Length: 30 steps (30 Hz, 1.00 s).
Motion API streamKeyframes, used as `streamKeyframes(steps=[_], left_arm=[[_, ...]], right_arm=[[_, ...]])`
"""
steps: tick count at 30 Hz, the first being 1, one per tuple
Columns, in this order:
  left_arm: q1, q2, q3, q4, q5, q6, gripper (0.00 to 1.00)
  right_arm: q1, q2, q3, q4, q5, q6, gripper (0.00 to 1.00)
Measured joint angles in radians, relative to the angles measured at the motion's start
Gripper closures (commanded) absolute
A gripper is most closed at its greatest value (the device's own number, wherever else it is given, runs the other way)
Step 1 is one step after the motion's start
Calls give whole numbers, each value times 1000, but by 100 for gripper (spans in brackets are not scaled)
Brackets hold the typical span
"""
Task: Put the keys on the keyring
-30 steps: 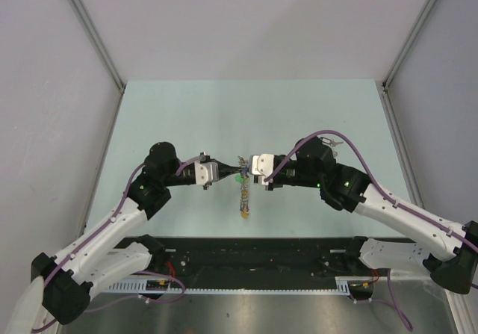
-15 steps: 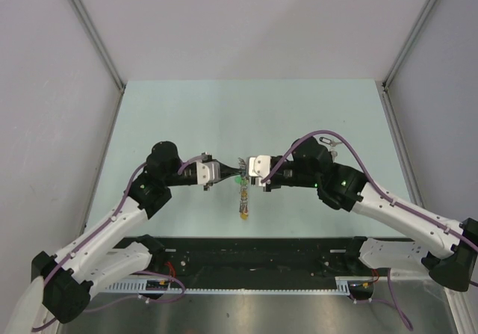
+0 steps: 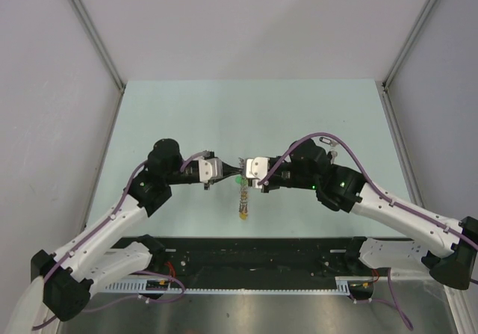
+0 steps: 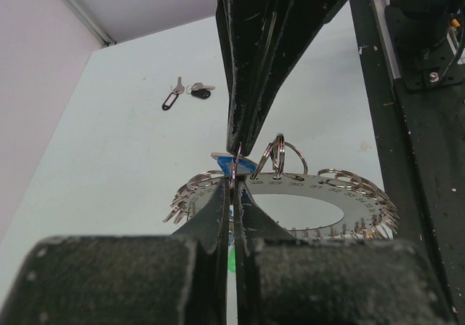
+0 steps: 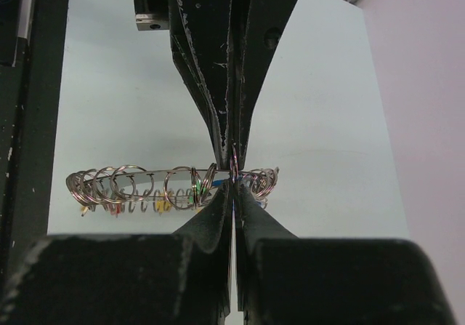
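Note:
My left gripper (image 3: 233,171) and right gripper (image 3: 245,171) meet tip to tip above the table's middle. The keyring (image 3: 243,196), a flat silver ring strung with many small rings and coloured tags, hangs toward the near edge. In the left wrist view my left gripper (image 4: 234,183) is shut on the keyring (image 4: 320,194) at its rim. The right fingers (image 4: 251,85) come in from above, with a blue-tagged key (image 4: 231,163) at their tips. In the right wrist view my right gripper (image 5: 233,185) is shut, with a small ring edge-on at its tips against the keyring (image 5: 145,174).
Two loose keys with black tags (image 4: 185,92) lie on the pale green table (image 4: 109,158) beyond the grippers; in the top view they lie by the right arm (image 3: 334,146). A black rail (image 3: 254,252) runs along the near edge. Grey walls enclose the table.
Both grippers have stayed almost in place, still tip to tip, and the keyring hangs where it did.

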Motion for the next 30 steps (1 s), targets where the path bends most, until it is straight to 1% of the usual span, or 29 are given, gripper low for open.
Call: streamKeyframes(steps=[14,26,30], left_arm=[[-25,66,128,-183,-54,-20,100],[-33,79,144,-218,-60,-18,100],[-35,83,149,-218,-71,-40,100]], right_arm=[[26,-1,3,-8,76,-17,100],[34,-3,3,-23,92,-18,100],[34,-3,3,-24,99,-20,100]])
